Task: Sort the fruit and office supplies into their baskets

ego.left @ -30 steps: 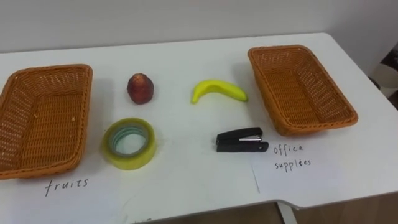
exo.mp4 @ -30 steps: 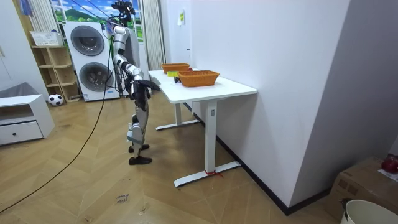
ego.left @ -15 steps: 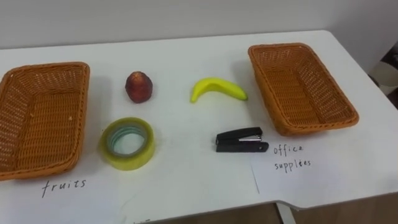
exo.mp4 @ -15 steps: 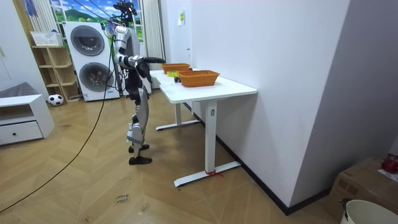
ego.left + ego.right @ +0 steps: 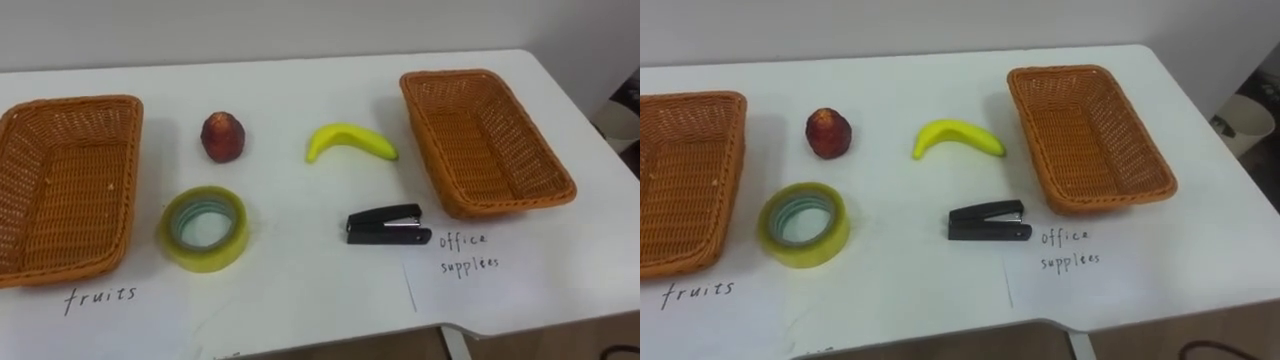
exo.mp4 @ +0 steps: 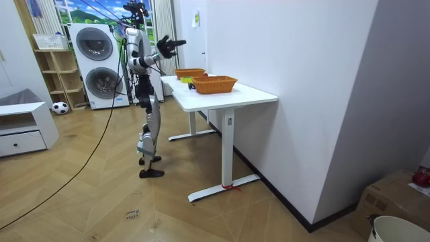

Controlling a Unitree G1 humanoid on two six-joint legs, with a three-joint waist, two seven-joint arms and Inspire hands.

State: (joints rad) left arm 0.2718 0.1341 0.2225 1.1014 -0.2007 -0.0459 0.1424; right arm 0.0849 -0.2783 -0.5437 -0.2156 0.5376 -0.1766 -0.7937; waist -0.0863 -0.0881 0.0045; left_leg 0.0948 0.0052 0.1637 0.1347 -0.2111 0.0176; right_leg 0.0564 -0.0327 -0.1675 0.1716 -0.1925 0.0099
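On the white table (image 5: 300, 90) lie a dark red fruit (image 5: 222, 137), a yellow banana (image 5: 350, 142), a roll of yellowish tape (image 5: 205, 258) and a black stapler (image 5: 388, 225). A wicker basket (image 5: 128, 190) marked "fruits" stands at the left, holding nothing. A second wicker basket (image 5: 425, 135), marked "office supplies", stands at the right, also holding nothing. I stand at the table's long side in the room view, my right hand (image 6: 172, 44) raised to chest height, fingers spread, well above the table.
A paper sheet with the office label (image 5: 465, 255) lies near the front right edge. The stapler lies close to the right basket's front corner. In the room view, washing machines (image 6: 101, 64) and shelves stand behind me; a wall runs along the table's far side.
In the room view my right arm has swung up from waist height to chest height. The eye view has shifted slightly; nothing on the table has moved.
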